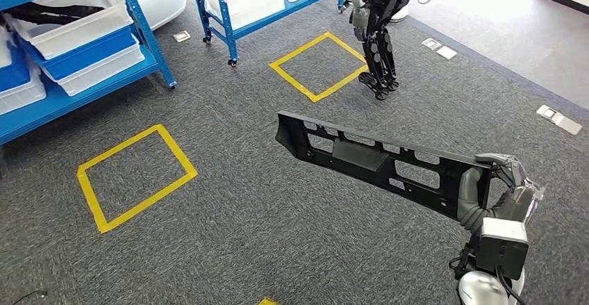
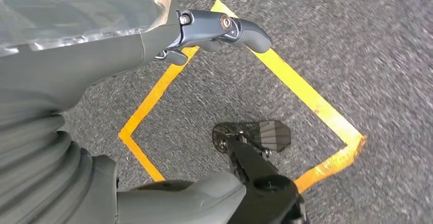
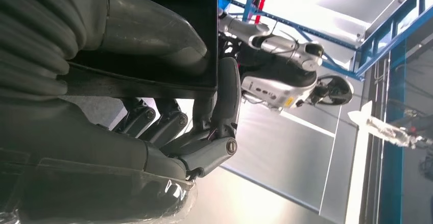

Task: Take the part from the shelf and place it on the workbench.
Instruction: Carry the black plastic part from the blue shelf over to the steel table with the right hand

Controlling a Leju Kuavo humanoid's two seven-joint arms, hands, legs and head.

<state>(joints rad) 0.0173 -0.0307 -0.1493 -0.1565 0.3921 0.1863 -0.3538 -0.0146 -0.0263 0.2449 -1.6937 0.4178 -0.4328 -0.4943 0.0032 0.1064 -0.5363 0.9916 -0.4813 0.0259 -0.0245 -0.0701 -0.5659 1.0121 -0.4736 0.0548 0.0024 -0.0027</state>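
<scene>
Step in hand: the carry. The part (image 1: 378, 161) is already off the shelf (image 1: 83, 76) and is held in the air over the grey carpet (image 1: 229, 235); the placing is not yet done.
Part: a long black plastic panel with cut-out windows, held at one end, its free end reaching out toward the shelf side and hanging well above the floor.
Right hand: the right hand (image 1: 486, 194) is closed around the near end of the part; in the right wrist view the thumb (image 3: 148, 35) is seen pressed on one face and the fingers (image 3: 204, 147) wrapped under the edge.
Left hand: the left hand (image 2: 214, 32) is seen hanging over a yellow tape square (image 2: 306, 91) on the carpet, with nothing in it and its fingers loosely curled but apart.
Surroundings: blue racks with white and blue bins (image 1: 76, 30) are seen behind, and another robot (image 1: 375, 20) stands beside a second tape square (image 1: 321, 65).
Next move: no tabletop is in view, so a turn or walk toward the workbench is judged to be needed, with the long free end kept level and away from the racks.
</scene>
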